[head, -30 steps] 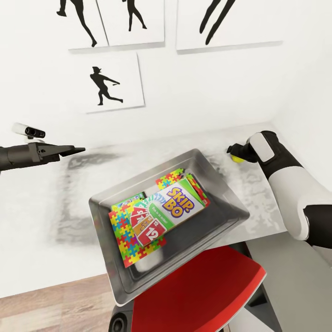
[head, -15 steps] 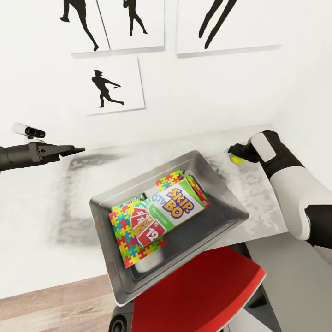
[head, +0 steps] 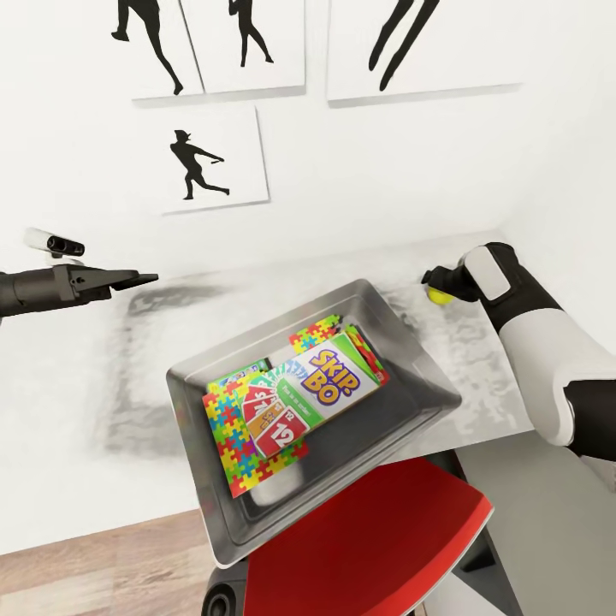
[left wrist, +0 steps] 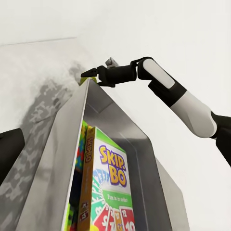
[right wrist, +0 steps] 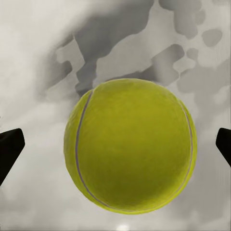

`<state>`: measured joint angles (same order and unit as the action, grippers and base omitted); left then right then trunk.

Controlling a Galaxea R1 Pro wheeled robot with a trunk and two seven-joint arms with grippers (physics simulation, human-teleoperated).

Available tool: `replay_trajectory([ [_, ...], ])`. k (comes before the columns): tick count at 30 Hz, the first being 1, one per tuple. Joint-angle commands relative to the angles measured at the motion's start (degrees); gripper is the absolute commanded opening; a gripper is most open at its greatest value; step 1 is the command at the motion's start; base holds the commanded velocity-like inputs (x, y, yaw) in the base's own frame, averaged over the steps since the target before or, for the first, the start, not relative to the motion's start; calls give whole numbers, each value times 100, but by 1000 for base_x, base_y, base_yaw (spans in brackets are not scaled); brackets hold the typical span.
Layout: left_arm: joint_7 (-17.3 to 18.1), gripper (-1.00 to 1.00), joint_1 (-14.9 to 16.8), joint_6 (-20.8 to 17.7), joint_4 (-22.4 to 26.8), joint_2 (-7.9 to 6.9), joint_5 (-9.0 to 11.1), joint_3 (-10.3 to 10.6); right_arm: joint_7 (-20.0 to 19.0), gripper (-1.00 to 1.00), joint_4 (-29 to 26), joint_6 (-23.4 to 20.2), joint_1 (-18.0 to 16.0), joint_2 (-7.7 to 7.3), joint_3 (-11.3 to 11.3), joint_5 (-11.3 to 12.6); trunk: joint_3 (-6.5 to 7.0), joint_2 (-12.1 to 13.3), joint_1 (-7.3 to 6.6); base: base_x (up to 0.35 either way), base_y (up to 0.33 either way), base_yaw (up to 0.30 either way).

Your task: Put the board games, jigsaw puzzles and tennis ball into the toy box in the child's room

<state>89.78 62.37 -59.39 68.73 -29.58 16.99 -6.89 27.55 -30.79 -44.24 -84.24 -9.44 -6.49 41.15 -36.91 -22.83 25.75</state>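
- Head view: set high above the toy box [head: 411,359], facing forward and down over the pale surface [head: 77,393] toward the wall of silhouette prints [head: 214,158]; middling distance, both arms in sight to either side of the toy box.
- Left wrist view: set low and close beside the toy box [left wrist: 62,159], looking along its long wall toward the right arm [left wrist: 187,103] past its far end.
- Right wrist view: very near, pointing straight down on the tennis ball [right wrist: 131,145], mottled surface [right wrist: 43,38] behind it.
- Shared: toy box and Skip-Bo box [head: 329,381] [left wrist: 111,187] between head and left wrist views; tennis ball [head: 440,297] beyond the toy box's far corner, between head and right wrist views.
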Motion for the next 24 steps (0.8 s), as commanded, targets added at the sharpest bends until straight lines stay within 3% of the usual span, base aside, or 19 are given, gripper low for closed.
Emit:
replay_trajectory([
  [1,22,100,4,-61,0,-1,-2,3,49,100,-6,-12,-4,-8,-46,60,-8,-9,3,0,0,0],
  [24,22,100,5,-61,0,2,-2,3,42,100,12,-23,-4,-42,-38,72,-8,-9,3,0,0,0],
])
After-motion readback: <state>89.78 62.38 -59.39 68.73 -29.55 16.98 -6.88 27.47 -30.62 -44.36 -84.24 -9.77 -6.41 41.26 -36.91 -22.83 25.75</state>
